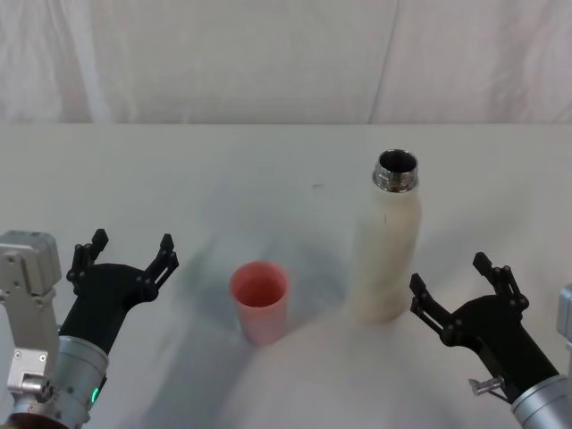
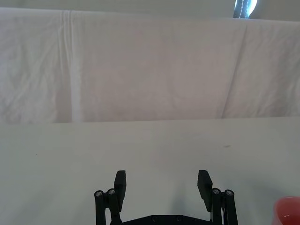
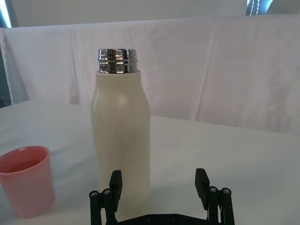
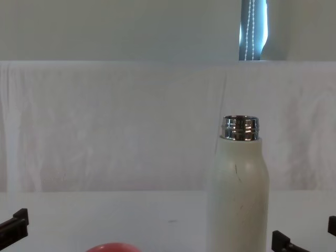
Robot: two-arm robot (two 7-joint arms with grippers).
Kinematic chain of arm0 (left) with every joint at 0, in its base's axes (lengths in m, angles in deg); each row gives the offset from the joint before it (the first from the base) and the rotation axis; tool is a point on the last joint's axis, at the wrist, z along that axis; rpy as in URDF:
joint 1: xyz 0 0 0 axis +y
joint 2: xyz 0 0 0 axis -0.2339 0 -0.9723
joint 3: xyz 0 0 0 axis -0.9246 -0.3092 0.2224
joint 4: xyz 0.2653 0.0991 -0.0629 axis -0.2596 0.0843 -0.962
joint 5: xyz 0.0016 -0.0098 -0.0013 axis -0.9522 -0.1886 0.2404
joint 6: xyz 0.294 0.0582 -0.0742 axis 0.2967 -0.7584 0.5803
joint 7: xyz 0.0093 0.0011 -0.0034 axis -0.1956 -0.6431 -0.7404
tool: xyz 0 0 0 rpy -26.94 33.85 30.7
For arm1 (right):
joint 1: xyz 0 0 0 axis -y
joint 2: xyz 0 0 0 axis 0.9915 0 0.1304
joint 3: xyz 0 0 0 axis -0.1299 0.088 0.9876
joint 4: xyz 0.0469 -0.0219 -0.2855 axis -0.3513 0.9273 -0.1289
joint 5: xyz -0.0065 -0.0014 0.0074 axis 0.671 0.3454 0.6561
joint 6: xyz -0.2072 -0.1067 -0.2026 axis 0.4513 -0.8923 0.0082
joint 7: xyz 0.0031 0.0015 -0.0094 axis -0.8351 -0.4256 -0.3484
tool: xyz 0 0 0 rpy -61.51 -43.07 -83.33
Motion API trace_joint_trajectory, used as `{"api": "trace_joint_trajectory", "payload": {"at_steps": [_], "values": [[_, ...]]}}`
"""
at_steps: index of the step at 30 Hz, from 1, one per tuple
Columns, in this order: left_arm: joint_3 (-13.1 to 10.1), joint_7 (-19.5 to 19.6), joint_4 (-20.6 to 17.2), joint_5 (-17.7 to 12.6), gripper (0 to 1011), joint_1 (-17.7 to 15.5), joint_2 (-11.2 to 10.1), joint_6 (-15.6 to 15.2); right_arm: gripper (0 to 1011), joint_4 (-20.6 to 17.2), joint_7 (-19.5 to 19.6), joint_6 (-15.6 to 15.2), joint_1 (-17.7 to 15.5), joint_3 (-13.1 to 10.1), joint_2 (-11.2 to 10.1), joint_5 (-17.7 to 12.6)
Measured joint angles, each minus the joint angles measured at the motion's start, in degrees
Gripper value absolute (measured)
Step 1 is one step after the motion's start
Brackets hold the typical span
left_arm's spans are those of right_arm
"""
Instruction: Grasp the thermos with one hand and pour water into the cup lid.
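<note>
The cream-white thermos (image 1: 388, 246) stands upright right of the table's centre, its chrome neck open; it also rises in the chest view (image 4: 239, 194) and in the right wrist view (image 3: 121, 136). The red-pink cup lid (image 1: 260, 300) stands upright to its left, mouth up, also seen as a cup (image 3: 26, 180) and as a rim (image 4: 110, 248). My right gripper (image 1: 458, 288) is open, just right of the thermos base and clear of it. My left gripper (image 1: 130, 248) is open and empty, left of the cup lid, with bare table between its fingers (image 2: 119, 184).
A white cloth covers the table (image 1: 223, 179) and hangs as a wrinkled backdrop (image 1: 268, 63) behind it. A small dark speck (image 1: 317, 187) lies on the cloth beyond the cup lid.
</note>
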Motion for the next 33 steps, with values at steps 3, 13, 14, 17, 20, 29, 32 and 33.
{"api": "trace_joint_trajectory", "payload": {"at_steps": [3,13,14,17,20,29,32,33], "values": [[0.0,0.0,0.0,0.0,1001,0.0,0.0,0.0,1004,0.0,-0.2,0.1,0.0,0.3,0.1,0.0],[0.0,0.0,0.0,0.0,1001,0.0,0.0,0.0,1004,0.2,-0.9,0.3,0.4,1.5,0.4,0.5],[0.0,0.0,0.0,0.0,1001,0.0,0.0,0.0,1004,0.2,-0.9,0.3,0.5,1.7,0.5,0.6],[0.0,0.0,0.0,0.0,1001,0.0,0.0,0.0,1004,0.3,-1.0,0.3,0.7,2.0,0.5,0.7],[0.0,0.0,0.0,0.0,1001,0.0,0.0,0.0,1004,0.6,-1.2,0.3,0.9,2.4,0.5,0.8],[0.0,0.0,0.0,0.0,1001,0.0,0.0,0.0,1004,2.3,-1.6,-0.1,2.6,3.7,0.8,1.3],[0.0,0.0,0.0,0.0,1001,0.0,0.0,0.0,1004,3.2,-1.6,-0.3,3.4,4.0,1.1,1.4],[0.0,0.0,0.0,0.0,1001,0.0,0.0,0.0,1004,3.6,-1.6,-0.3,3.9,4.2,1.2,1.5]]}}
